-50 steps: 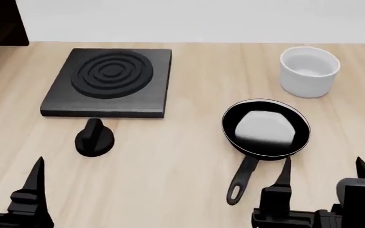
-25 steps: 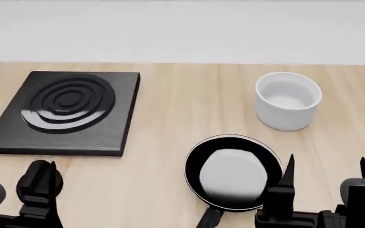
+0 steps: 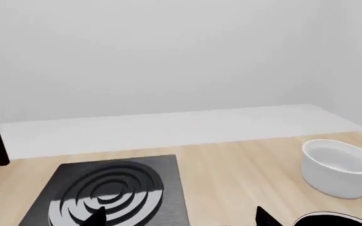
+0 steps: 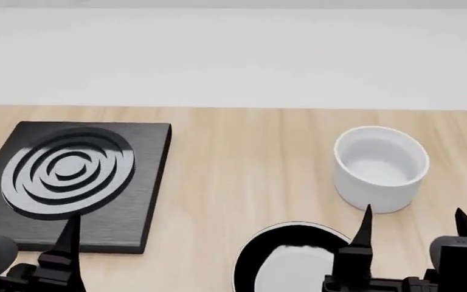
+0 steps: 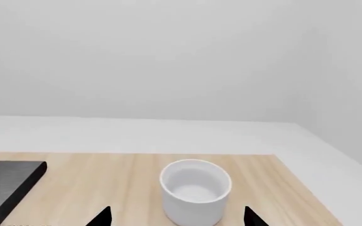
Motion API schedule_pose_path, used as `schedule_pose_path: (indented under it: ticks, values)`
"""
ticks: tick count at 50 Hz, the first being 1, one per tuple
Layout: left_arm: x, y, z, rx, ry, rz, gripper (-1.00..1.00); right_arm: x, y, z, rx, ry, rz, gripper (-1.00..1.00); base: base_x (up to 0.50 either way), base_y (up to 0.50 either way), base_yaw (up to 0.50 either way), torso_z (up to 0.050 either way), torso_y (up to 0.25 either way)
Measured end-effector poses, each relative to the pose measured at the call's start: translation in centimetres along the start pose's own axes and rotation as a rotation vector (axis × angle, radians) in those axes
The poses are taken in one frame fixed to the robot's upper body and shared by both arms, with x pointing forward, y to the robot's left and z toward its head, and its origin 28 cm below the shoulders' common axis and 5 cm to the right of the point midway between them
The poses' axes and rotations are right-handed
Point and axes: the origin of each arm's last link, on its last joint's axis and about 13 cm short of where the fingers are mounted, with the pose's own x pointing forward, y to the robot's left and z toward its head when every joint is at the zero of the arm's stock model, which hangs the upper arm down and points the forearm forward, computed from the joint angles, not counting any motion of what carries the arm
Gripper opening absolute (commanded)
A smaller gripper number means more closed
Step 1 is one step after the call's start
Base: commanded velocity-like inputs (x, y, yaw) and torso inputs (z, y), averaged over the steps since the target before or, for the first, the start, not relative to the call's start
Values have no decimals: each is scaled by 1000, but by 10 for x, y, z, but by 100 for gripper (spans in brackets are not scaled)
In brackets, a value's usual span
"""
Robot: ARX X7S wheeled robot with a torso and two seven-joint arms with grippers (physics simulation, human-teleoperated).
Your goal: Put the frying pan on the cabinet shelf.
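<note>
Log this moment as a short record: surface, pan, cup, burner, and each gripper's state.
surface: pale wooden table
pan: at the head view's lower edge, handle out of view, resting on the table, not gripped
cup: white, upright, empty, beyond the pan
burner: square black plate with raised rings, on the left
left gripper: open, empty, over the burner's near edge
right gripper: open, empty, right of the pan

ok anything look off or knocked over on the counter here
Nothing stands out. The white cup stands upright, the burner plate lies flat, and the frying pan sits level at the near edge. No spills or damage show.
</note>
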Motion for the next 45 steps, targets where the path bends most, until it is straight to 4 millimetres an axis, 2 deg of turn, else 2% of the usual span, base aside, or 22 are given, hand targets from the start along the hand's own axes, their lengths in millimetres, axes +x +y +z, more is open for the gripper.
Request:
schedule_pose_path:
  ticks: [4, 13, 27, 34, 45]
  values:
    - [-1, -2, 1, 2, 5, -8, 100, 0, 1, 0, 1, 1, 2, 100, 327, 0, 0, 0, 0]
    - [-7, -11, 10, -5, 42, -57, 100, -1, 1, 2, 8, -4, -2, 100, 0, 0, 0, 0, 0]
    - [-15, -46, 27, -39, 148, -228, 100, -1, 0, 3, 8, -8, -13, 100, 0, 0, 0, 0, 0]
    - [-17, -61, 23, -36, 207, -301, 100, -2, -1, 3, 7, -11, -22, 100, 0, 0, 0, 0, 0]
    - [-18, -77, 7, -53, 304, -373, 100, -2, -6, 7, 1, -23, -78, 100, 0, 0, 0, 0, 0]
